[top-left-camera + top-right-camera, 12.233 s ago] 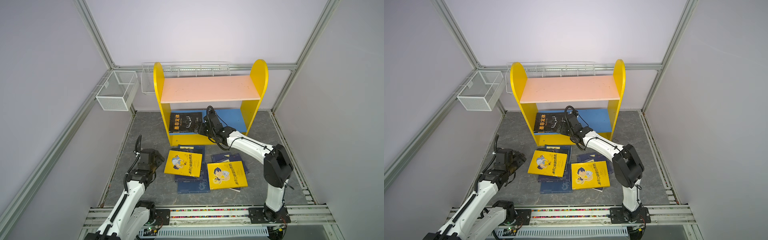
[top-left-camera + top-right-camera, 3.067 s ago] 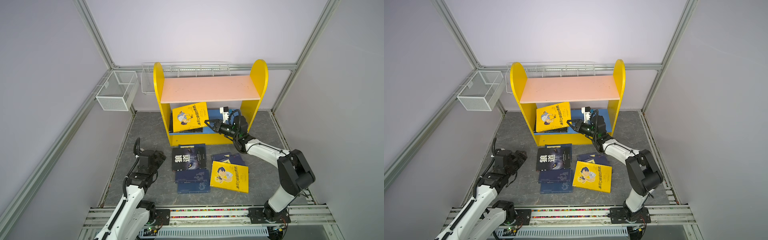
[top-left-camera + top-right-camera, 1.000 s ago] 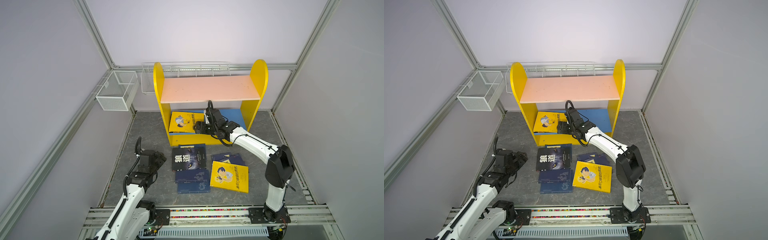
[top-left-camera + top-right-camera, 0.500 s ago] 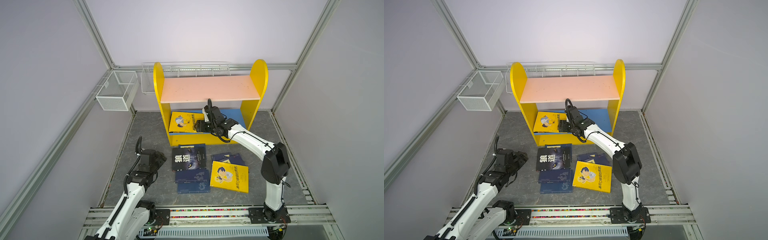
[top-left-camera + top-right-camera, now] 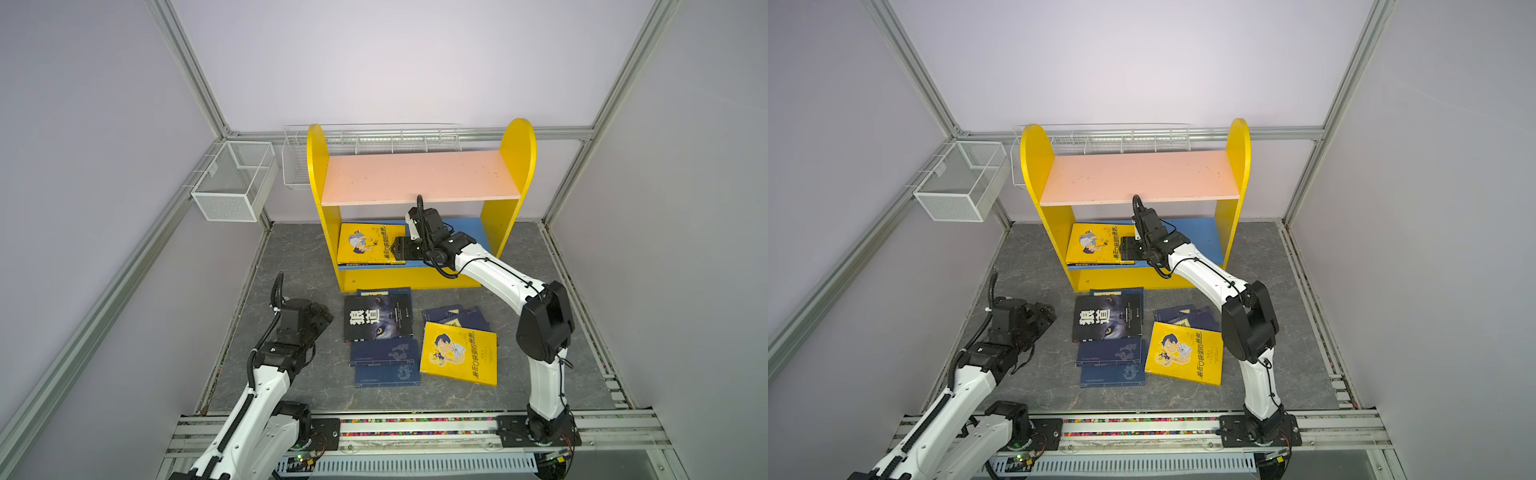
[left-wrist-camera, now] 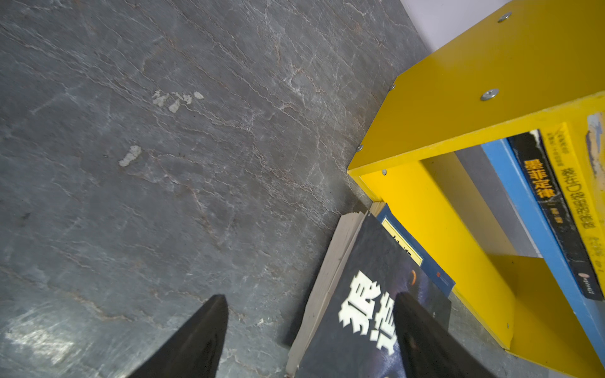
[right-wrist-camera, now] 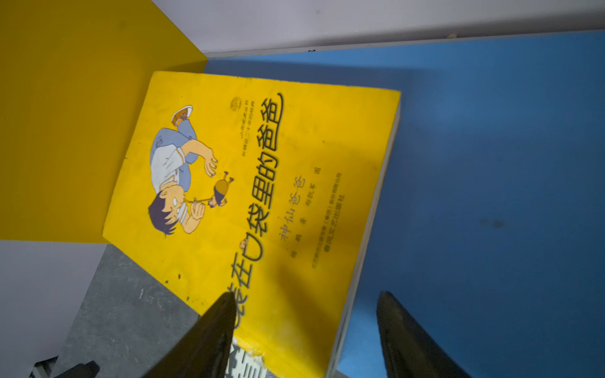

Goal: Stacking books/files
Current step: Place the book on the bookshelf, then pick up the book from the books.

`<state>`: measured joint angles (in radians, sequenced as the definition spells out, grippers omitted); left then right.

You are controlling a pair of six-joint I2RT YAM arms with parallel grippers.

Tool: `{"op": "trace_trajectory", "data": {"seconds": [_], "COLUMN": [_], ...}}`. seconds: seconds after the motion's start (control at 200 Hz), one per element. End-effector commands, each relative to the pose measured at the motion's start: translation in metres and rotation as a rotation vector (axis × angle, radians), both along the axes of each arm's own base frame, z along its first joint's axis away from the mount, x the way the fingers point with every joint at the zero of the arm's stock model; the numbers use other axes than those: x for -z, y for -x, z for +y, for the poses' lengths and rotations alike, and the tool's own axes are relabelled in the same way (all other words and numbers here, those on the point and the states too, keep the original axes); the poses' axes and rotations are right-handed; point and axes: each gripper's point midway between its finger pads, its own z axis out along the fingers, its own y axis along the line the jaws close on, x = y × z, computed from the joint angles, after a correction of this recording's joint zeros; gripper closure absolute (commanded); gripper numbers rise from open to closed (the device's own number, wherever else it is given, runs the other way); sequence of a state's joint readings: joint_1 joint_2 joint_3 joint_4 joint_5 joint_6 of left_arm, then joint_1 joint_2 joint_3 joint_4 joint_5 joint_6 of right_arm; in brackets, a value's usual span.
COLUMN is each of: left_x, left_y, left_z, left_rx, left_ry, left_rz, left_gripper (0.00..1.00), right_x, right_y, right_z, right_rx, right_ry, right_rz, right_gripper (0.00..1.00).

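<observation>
- Since three seconds back, yellow book (image 5: 365, 245) has gone from propped up to lying flat on black book (image 6: 553, 216), at the 9 o'clock end of the blue shelf (image 5: 465, 230).
- Right gripper (image 5: 397, 252) sits at that book's 3 o'clock edge, jaws fairly wide, holding nothing.
- Wrist view: one finger (image 7: 209, 330) is over the cover's corner and its mate is over bare shelf, with the page edge running between them.
- Risk, I reckon: backing out low could drag the cover, skewing the stack or sliding it over the front lip.
- Left gripper (image 6: 309, 296) hangs wide and empty at 9 o'clock of the wolf book (image 5: 377, 318).
- Navy books (image 5: 384, 361) and second yellow (image 5: 459, 353) wait on the floor, 6 o'clock of the shelf.
</observation>
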<state>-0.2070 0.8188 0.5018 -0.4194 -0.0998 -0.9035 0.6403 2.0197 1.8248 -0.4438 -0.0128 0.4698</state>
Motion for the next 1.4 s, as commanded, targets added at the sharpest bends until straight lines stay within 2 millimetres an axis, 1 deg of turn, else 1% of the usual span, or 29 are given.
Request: {"op": "trace_trajectory", "data": {"seconds": [0.0,0.16,0.325,0.41,0.545,0.62,0.66,0.765,0.775,0.825,0.87,0.915,0.965,1.05,1.08,1.175,1.23,1.28,1.325,1.395], "left_x": [-0.011,-0.011,-0.012,-0.014,-0.009,-0.006,-0.004,0.005,0.007,0.011,0.017,0.021,0.026,0.033,0.035,0.04,0.042,0.044,0.047,0.05], "left_y": [-0.006,-0.006,-0.008,-0.011,-0.013,-0.014,-0.014,-0.014,-0.014,-0.014,-0.014,-0.014,-0.015,-0.018,-0.019,-0.022,-0.023,-0.023,-0.024,-0.024], "left_z": [-0.001,-0.002,-0.001,-0.001,-0.003,-0.006,-0.01,-0.021,-0.022,-0.025,-0.027,-0.03,-0.033,-0.039,-0.041,-0.049,-0.054,-0.059,-0.062,-0.067], "left_rx": [0.0,0.007,0.019,0.042,0.11,0.162,0.198,0.291,0.298,0.325,0.338,0.357,0.374,0.402,0.411,0.444,0.463,0.485,0.498,0.522], "left_ry": [0.005,0.001,-0.021,-0.053,-0.126,-0.156,-0.164,-0.17,-0.17,-0.167,-0.169,-0.166,-0.165,-0.154,-0.152,-0.144,-0.149,-0.156,-0.167,-0.187], "left_rz": [-0.025,-0.028,-0.031,-0.03,0.008,0.033,0.044,0.084,0.089,0.107,0.13,0.147,0.163,0.187,0.195,0.215,0.224,0.234,0.249,0.274], "left_gripper": [0.2,0.2,0.2,0.2,0.2,0.2,0.21,0.21,0.21,0.22,0.22,0.22,0.22,0.22,0.22,0.22,0.22,0.22,0.22,0.22], "right_x": [0.008,0.013,0.009,0.008,0.013,0.015,0.015,0.003,-0.001,-0.008,-0.01,-0.008,0.002,0.034,0.048,0.083,0.099,0.109,0.118,0.125], "right_y": [-0.007,-0.012,-0.019,-0.021,-0.02,-0.016,-0.013,-0.006,-0.004,0.006,0.019,0.035,0.056,0.098,0.113,0.15,0.164,0.171,0.173,0.172], "right_z": [-0.017,-0.004,0.005,0.008,0.011,0.006,-0.001,-0.032,-0.034,-0.049,-0.057,-0.061,-0.059,-0.049,-0.045,-0.031,-0.023,-0.015,-0.01,-0.005], "right_rx": [0.009,-0.016,-0.04,-0.047,-0.058,-0.044,-0.02,0.085,0.091,0.119,0.115,0.09,0.026,-0.123,-0.174,-0.305,-0.353,-0.387,-0.396,-0.408], "right_ry": [0.001,-0.029,-0.035,-0.04,-0.038,-0.021,-0.002,0.062,0.063,0.081,0.091,0.101,0.113,0.135,0.138,0.112,0.098,0.081,0.067,0.072], "right_rz": [0.03,0.044,0.035,0.029,0.048,0.049,0.038,-0.047,-0.058,-0.087,-0.102,-0.098,-0.077,0.004,0.038,0.142,0.2,0.232,0.261,0.289], "right_gripper": [0.3,0.33,0.34,0.34,0.34,0.34,0.33,0.29,0.28,0.28,0.28,0.28,0.28,0.27,0.27,0.27,0.27,0.27,0.27,0.28]}}
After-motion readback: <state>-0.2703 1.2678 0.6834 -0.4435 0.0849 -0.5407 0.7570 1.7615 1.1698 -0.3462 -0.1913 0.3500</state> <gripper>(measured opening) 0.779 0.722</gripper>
